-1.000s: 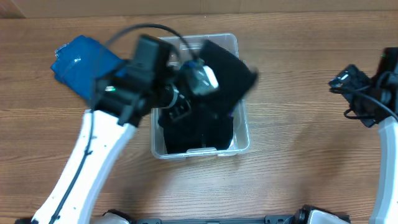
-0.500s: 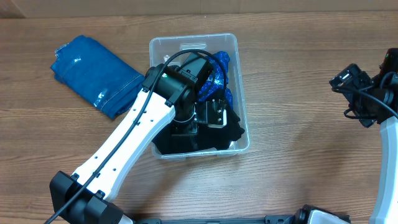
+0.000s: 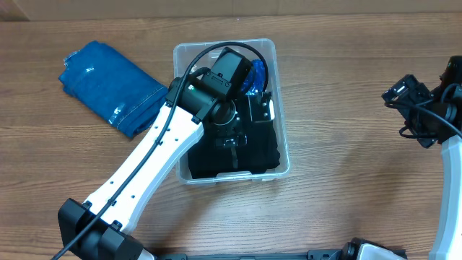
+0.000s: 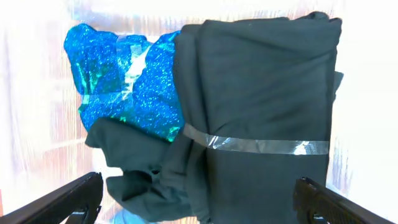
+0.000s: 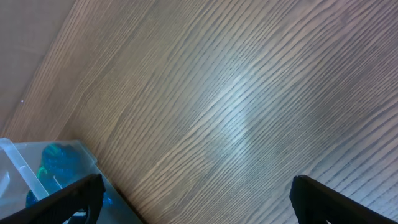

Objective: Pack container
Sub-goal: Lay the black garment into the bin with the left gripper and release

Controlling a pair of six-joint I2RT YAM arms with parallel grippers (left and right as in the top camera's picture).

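Partly packed, by the look of it. Clear plastic container (image 3: 189, 56) near the far edge of the counter (image 3: 346, 202), about mid-width; see-through walls, rounded corners, thick rim. Holds a black folded cloth bundle (image 4: 261, 106) banded with clear tape (image 4: 261, 146) and, touching it on the far-wall side, a glittery blue bundle (image 4: 124, 81). Left to pack, seemingly: a folded blue denim-like cloth (image 3: 108, 87) lying outside, near the far left corner. Left tool (image 4: 199, 199) poised over the black bundle, spread wide, pinching nothing. Right tool (image 5: 199, 199) likewise spread and empty, above bare counter near the right edge.
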